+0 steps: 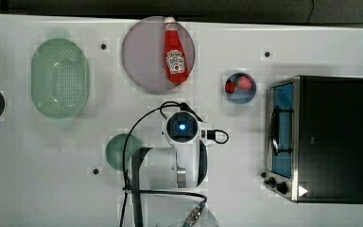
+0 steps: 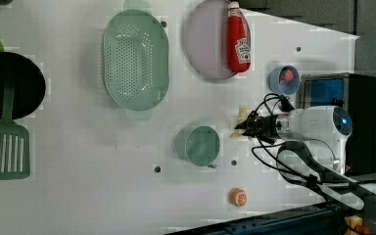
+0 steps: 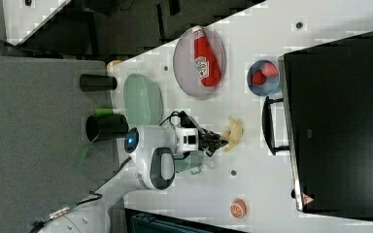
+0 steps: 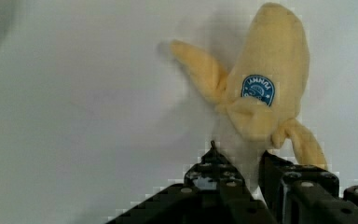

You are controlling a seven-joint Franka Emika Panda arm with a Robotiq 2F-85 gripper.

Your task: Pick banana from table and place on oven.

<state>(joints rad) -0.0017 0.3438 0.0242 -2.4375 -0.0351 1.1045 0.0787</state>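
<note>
The pale yellow banana (image 4: 265,70) lies on the white table (image 4: 74,93), its peel strips splayed out. My gripper (image 4: 244,168) is low over it, and the black fingers (image 4: 214,170) press on either side of the whitish core. In the left view, the banana (image 2: 240,122) sits at the gripper (image 2: 245,126) tip, between the green cup and the oven (image 2: 362,122). In the right view, the banana (image 3: 234,132) lies just short of the oven (image 3: 340,121) handle. The oven (image 1: 335,137) has a flat black top, and its glass door faces the arm.
A green cup (image 2: 200,145) stands close beside the gripper. A blue bowl (image 1: 239,88), a grey plate (image 1: 144,61) with a ketchup bottle (image 1: 175,52) and a green colander (image 1: 60,78) lie further off. An orange slice (image 2: 238,197) sits near the table edge.
</note>
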